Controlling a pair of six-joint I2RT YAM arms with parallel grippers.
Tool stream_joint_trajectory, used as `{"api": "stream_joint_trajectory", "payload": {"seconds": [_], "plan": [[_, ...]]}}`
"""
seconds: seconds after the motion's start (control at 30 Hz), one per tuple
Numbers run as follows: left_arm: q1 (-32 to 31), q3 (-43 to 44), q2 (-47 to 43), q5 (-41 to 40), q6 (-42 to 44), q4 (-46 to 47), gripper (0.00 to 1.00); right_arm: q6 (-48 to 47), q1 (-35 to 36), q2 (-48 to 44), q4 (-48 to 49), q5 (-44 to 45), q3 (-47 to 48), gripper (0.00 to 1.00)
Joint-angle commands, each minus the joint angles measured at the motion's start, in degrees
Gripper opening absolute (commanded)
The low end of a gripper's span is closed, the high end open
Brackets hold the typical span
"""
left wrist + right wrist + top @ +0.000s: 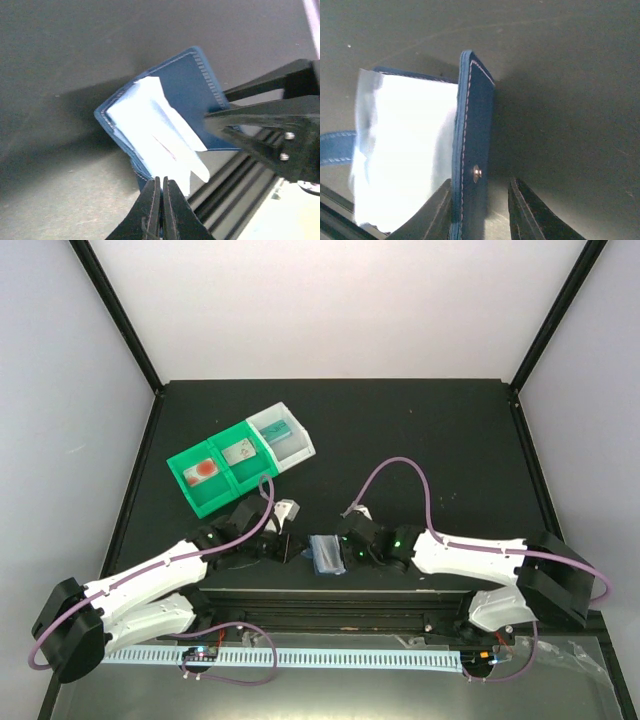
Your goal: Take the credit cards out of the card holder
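The card holder (326,555) is a blue stitched wallet held up off the table near its front edge, between my two grippers. In the left wrist view it (187,80) is open, with whitish plastic sleeves (155,132) fanned out of it. My left gripper (161,186) is shut, pinching the holder's blue strap. In the right wrist view the holder's blue flap (472,125) with a metal snap stands on edge between my right gripper's (480,200) jaws. The jaws are open: the left one is against the flap, the right one apart from it. Bright white plastic sleeves show to the flap's left.
A green compartment tray (203,502) with a white end bin (298,449) stands at the back left. It holds a card with a red-orange patch (204,468) and a pale card (240,452). A black rail (330,600) runs along the front edge.
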Motion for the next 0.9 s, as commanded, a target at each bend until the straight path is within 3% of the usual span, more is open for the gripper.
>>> {"api": "stream_joint_trajectory", "payload": {"seconds": [0.0,0.13,0.2,0.53,0.7,0.87], "plan": [[0.33,0.07,-0.47,-6.93,1.72,-5.17,0.02,1.76,0.33,-3.24,-1.44,5.23,-2.86,0.28],[0.41,0.18,-0.38,-11.53,1.71,-8.69,0.02,2.71,0.34,-3.81,0.11,6.46,-5.90,0.17],[0.42,0.19,-0.23,-12.92,1.51,-9.68,0.01,3.13,0.33,-3.22,0.66,7.07,-7.14,0.17],[0.42,-0.80,-0.18,-7.68,0.84,-5.45,0.02,3.50,0.40,-7.76,-7.49,7.99,-3.14,0.37],[0.42,-0.61,0.24,-6.95,0.71,-5.04,0.02,2.20,1.03,-12.90,-10.04,5.84,0.61,0.40],[0.42,-0.52,-0.77,-5.93,0.18,-4.46,0.02,0.53,5.16,-12.11,-5.40,2.10,4.31,0.42]]}}
